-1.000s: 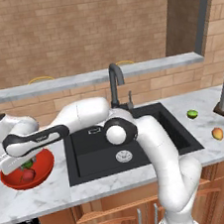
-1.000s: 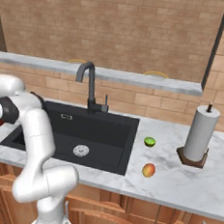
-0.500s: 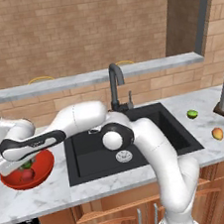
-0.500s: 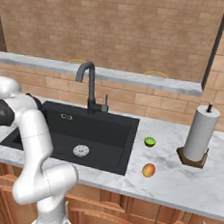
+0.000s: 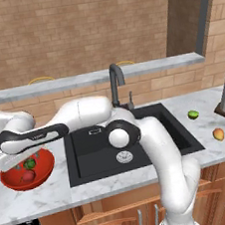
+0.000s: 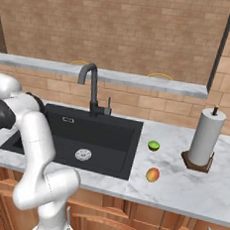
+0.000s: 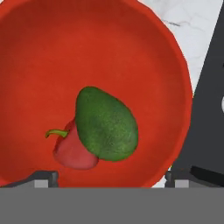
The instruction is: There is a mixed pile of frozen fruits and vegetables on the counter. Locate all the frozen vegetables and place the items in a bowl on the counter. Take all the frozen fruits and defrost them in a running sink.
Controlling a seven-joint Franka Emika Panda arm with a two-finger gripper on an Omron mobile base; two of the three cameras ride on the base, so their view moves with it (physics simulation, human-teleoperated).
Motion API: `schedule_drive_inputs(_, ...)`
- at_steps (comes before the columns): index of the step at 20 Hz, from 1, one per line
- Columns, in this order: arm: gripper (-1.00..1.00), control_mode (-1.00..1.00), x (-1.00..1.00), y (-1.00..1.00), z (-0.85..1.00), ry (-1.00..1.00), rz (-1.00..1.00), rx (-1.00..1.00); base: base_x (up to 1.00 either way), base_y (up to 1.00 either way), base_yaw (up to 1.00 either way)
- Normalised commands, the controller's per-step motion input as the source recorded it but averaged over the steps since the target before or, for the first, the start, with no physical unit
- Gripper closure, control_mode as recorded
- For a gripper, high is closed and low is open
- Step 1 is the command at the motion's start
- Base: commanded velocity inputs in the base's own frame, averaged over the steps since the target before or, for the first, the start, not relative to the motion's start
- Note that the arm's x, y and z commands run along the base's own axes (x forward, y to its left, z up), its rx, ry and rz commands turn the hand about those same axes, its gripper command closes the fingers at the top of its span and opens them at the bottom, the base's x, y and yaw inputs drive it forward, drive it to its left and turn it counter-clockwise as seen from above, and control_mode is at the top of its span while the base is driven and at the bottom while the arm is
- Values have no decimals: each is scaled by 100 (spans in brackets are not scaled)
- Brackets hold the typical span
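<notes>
With my tool (image 7: 111, 178) spread and empty above the glossy red bowl (image 7: 39, 52), I should lift straight clear of the dark green piece (image 7: 107, 124) resting against the dull red piece (image 7: 72, 151).

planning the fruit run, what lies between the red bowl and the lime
The black sink with its faucet lies between bowl and lime, in the left base view.

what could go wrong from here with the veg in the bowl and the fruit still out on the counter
1. The gripper hangs open just above the dark green piece and red piece in the red bowl; lifting carelessly might nudge them or the bowl.
2. The lime green ball and orange-yellow fruit lie beyond the sink, needing a long reach; the round ball might roll if bumped.
</notes>
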Motion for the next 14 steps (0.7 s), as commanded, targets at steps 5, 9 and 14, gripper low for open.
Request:
schedule_drive_inputs(5, -100, -100, -23, -60, 33, -2, -9, 1, 0, 0, 0)
schedule_drive_inputs(9, -100, -100, -39, -82, 26, -3, -6, 3, 0, 0, 0)
schedule_drive_inputs(14, -100, -100, -38, -84, 9, -4, -6, 5, 0, 0, 0)
